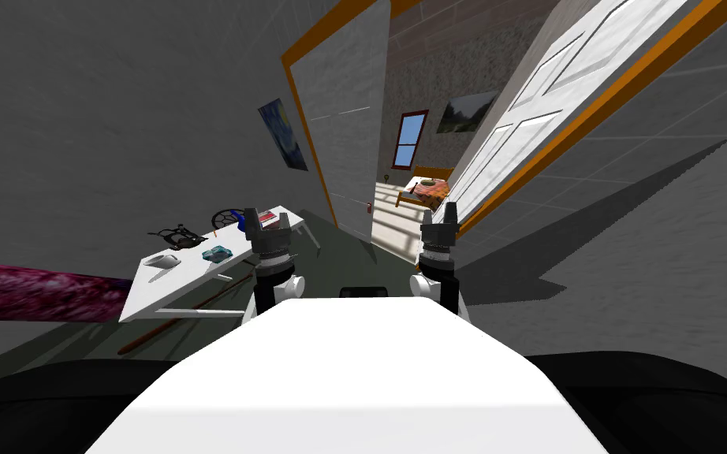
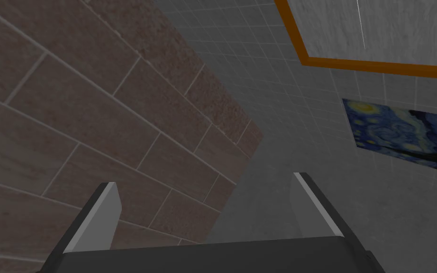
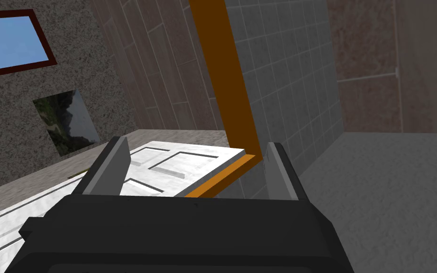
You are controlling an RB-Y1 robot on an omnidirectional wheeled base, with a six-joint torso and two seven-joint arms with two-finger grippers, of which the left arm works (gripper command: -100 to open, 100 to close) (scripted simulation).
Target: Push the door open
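Observation:
A white panelled door (image 1: 527, 118) stands swung well open into the far room, just inside the right jamb of its orange frame (image 1: 590, 110). My right gripper (image 1: 449, 211) is raised at the doorway, close to the door's lower edge. In the right wrist view that gripper (image 3: 196, 168) is open with nothing between its fingers, and the door (image 3: 175, 166) and the frame (image 3: 222, 80) lie just beyond them. My left gripper (image 1: 251, 217) is held up beside the left jamb, and in its own view the left gripper (image 2: 208, 204) is open and holds nothing.
A white table (image 1: 188, 276) with small items stands along the left wall, with a long brown stick (image 1: 180, 319) on the floor by it. A purple object (image 1: 31, 292) juts in at far left. Through the doorway is a lit floor and a low wooden piece (image 1: 425, 189).

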